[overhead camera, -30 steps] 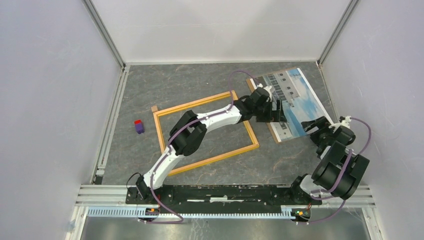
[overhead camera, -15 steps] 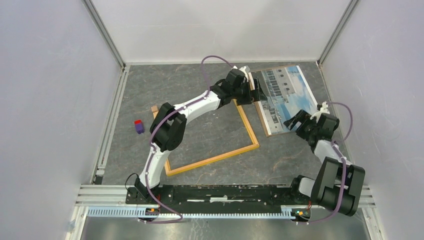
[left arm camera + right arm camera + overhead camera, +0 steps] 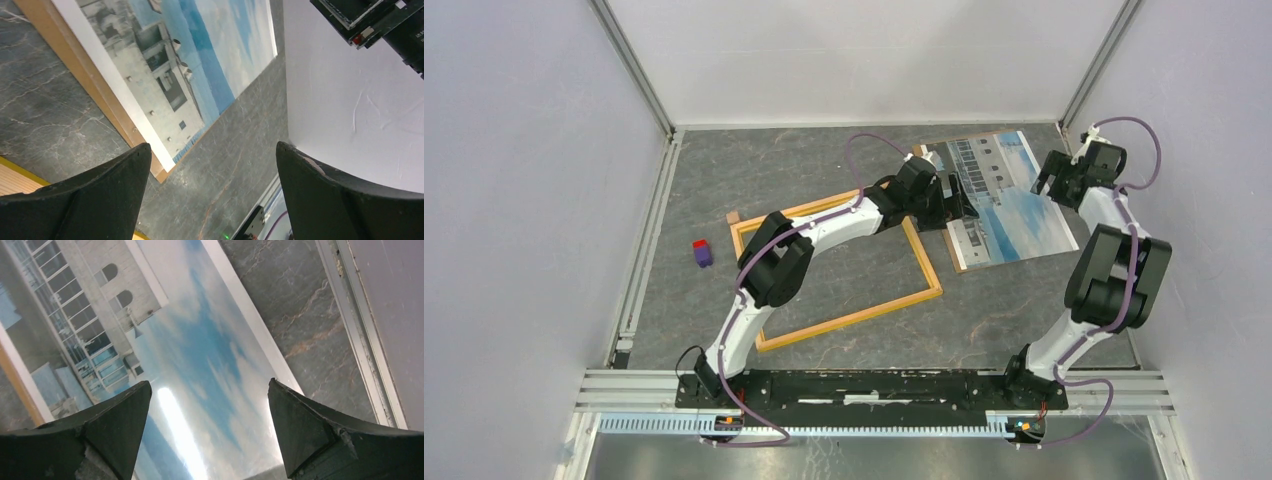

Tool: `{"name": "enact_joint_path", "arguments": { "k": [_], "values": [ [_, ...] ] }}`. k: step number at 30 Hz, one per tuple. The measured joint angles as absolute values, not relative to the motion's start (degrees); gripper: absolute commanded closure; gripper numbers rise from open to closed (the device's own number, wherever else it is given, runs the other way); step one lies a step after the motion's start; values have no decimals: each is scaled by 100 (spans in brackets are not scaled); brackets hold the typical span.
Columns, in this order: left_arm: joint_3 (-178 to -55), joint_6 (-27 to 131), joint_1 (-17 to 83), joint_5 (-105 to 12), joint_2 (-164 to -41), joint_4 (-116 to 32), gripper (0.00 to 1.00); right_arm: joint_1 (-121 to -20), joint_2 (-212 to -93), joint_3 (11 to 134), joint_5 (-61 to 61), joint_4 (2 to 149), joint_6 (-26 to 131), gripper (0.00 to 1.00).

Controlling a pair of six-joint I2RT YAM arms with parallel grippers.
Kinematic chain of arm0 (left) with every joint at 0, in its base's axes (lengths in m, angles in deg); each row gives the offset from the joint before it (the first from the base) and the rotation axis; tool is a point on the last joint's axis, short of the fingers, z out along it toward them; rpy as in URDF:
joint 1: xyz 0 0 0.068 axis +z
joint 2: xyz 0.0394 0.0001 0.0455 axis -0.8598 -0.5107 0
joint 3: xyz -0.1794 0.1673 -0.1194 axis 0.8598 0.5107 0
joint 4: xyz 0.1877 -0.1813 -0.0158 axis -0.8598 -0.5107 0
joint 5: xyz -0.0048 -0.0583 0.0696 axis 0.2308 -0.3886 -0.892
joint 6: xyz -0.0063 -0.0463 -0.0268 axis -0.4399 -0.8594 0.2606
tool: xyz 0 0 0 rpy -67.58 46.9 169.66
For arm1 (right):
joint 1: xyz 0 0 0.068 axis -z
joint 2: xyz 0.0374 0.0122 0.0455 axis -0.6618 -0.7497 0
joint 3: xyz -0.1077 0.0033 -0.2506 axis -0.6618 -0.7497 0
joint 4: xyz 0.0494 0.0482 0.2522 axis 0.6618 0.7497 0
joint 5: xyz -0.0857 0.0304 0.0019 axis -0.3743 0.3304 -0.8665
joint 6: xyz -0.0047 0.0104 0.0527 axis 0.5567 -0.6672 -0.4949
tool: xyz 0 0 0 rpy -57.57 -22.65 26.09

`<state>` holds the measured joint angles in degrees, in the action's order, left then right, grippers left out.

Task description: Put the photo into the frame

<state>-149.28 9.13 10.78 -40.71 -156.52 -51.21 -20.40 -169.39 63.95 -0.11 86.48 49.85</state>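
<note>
Both arms have shifted around the print in the last half second: your right arm has swung from its near right corner up to its far right edge, and your left has moved only a little, staying near the left edge.

The thin paper photo (image 3: 1014, 205) of a pale windowed building under blue sky lies flat at the far right of the desk (image 3: 774, 170). It rests on a plain brown backing board (image 3: 951, 250) whose strip shows along its white left border. The light orange-yellow wooden frame (image 3: 844, 320) lies just to its left, empty, its far right corner close to the board.

Your left pincer (image 3: 964, 200) hangs over that left border with its jaws apart and holds nothing; the left wrist view shows print and board between the fingers (image 3: 90, 200). Your right pincer (image 3: 1046, 185) is likewise spread and empty above the sky part of the print.

You are, I judge, setting up the lift. A flat sheet gives little to pinch, so bring one finger down outside the white border and one on top. Ease the edge up before you close. Let the other arm pin the board so that only the print rises.

A small purple block with a red top (image 3: 703, 254) sits well apart, left of the frame.
</note>
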Motion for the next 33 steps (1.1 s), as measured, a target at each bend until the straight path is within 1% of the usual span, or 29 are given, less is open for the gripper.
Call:
{"name": "enact_joint_path", "arguments": {
  "k": [3, 5, 14, 29, 33],
  "values": [
    [-14928, 693, 1078, -4123, -15750, -5069, 0, -2040, -17383, 6846, 13, 8845, 5053, 11],
    [-14928, 557, 1080, -4123, -15849, -5010, 0, -2040, -17623, 7031, 72, 8945, 5075, 12],
    [-14942, 210, 1082, -4121, -16310, -4964, 0, -1935, -18250, 7174, 113, 9216, 5206, 13],
    [-14946, -136, 999, -4121, -16325, -4959, 0, -1806, -18495, 7202, -16, 9083, 5326, 14],
    [-14773, -311, 925, -4121, -16323, -4935, 0, -1806, -18502, 7202, -13, 9055, 5326, 14]
  ]
}}
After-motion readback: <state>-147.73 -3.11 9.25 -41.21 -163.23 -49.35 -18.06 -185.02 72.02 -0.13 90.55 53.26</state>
